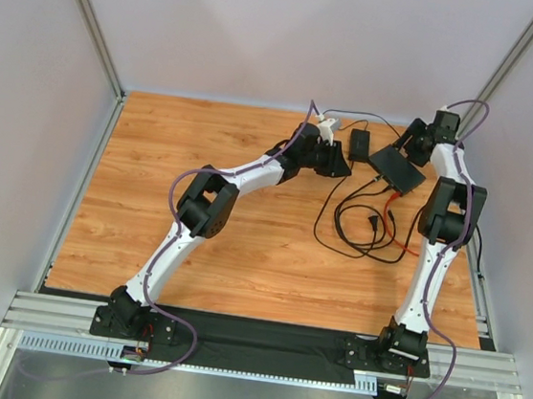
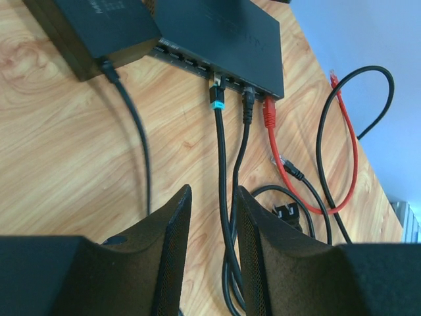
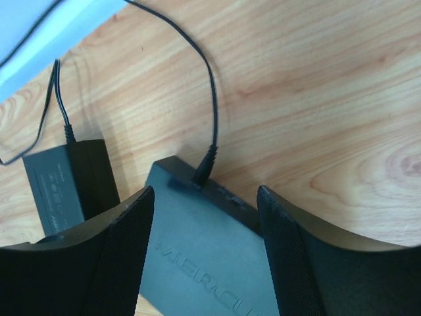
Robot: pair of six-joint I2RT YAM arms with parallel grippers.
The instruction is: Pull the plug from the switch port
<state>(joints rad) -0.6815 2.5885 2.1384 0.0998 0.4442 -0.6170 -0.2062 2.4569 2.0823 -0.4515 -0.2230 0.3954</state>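
Straddling the switch with the right gripper parted to steady it, I line the open left gripper up on the plug.

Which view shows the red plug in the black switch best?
Left wrist: the red plug sits in the flat matte-black switch's socket row, close and unobstructed. Top external shows only a thin red cable; right wrist shows the switch's opposite edge.

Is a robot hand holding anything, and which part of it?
The left hand holds nothing. The right hand straddles the switch near the end where a cord plugs in, but whether it squeezes cannot be told.
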